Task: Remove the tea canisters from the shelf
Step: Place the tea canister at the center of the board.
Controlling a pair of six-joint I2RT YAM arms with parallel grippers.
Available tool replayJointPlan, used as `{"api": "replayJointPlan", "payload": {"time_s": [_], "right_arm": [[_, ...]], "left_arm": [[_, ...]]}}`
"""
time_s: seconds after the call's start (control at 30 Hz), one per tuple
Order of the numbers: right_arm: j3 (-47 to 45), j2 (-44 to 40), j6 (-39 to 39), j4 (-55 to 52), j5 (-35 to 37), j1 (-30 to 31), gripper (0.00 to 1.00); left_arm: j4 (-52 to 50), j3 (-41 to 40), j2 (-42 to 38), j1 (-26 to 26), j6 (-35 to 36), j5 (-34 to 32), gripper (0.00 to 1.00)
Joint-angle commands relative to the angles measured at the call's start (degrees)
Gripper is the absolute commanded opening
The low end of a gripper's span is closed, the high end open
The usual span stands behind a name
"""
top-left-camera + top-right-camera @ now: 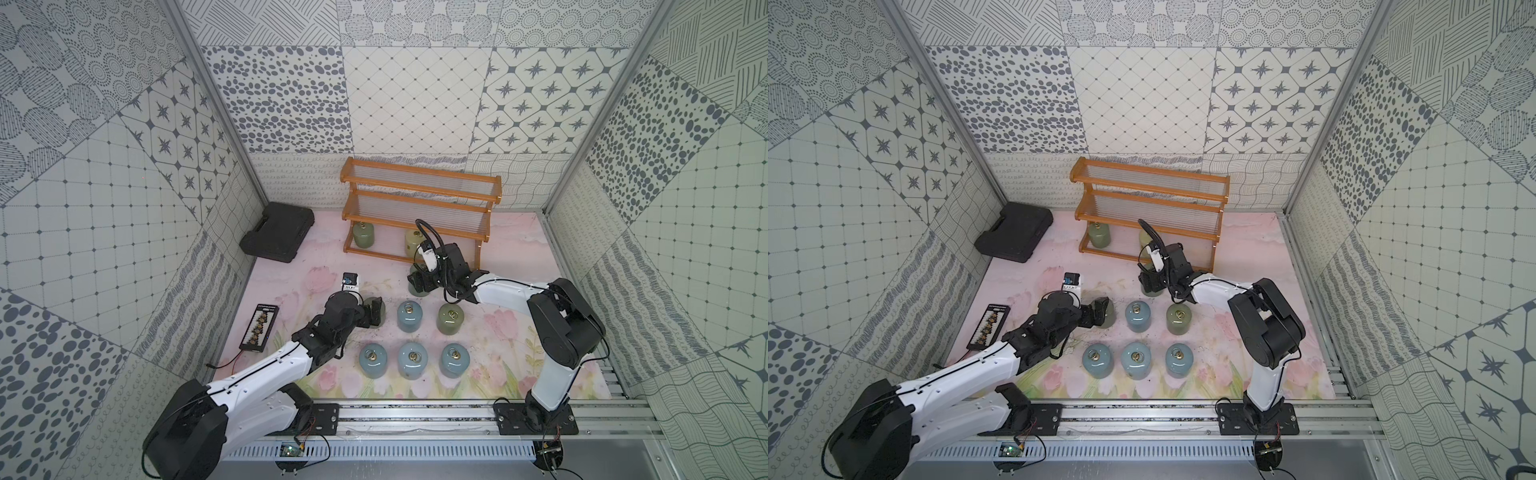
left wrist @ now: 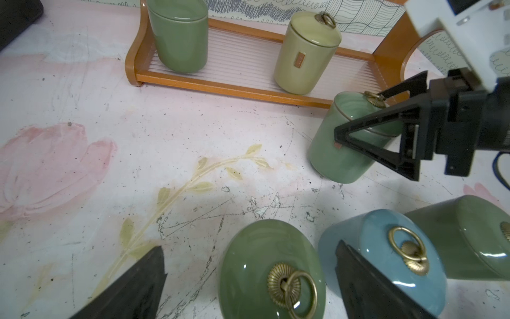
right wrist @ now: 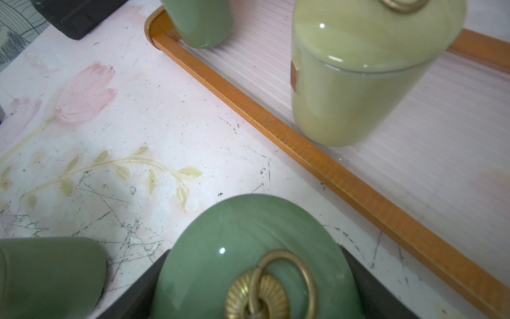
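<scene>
Glazed ceramic is likely making the sage green canister (image 2: pixel 339 157) rigid, slick, breakable and fairly heavy; mid-body flanks are offering the soundest hold. The right gripper (image 1: pixel 417 284) is clamping it high on its body, just before the shelf (image 1: pixel 395 185), long axis roughly vertical, ring knob (image 3: pixel 256 298) pointing up. The left gripper (image 1: pixel 376 311) is gaping wide around a second green canister (image 2: pixel 248 256) on the mat (image 2: pixel 82 110).

Two canisters (image 1: pixel 363 237) on the shelf's (image 1: pixel 419 187) bottom tier, seven in front

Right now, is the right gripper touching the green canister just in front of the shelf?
Touching. The right wrist view shows the green canister wedged between both fingers of the right gripper, with no gap on either side.
</scene>
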Motion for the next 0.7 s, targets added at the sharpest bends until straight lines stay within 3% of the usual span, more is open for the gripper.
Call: {"api": "replayJointPlan", "payload": {"time_s": [0.0, 0.67], "right_arm": [[3.17, 0.68, 0.75, 6.45, 0.10, 0.89, 0.75], [6.08, 4.87, 1.33, 6.95, 0.21, 3.54, 0.77]], "left_arm": [[-0.47, -0.52, -0.76, 0.34, -0.85, -1.04, 1.00], [-0.75, -0.41, -0.67, 0.52, -0.28, -1.62, 1.00]]}}
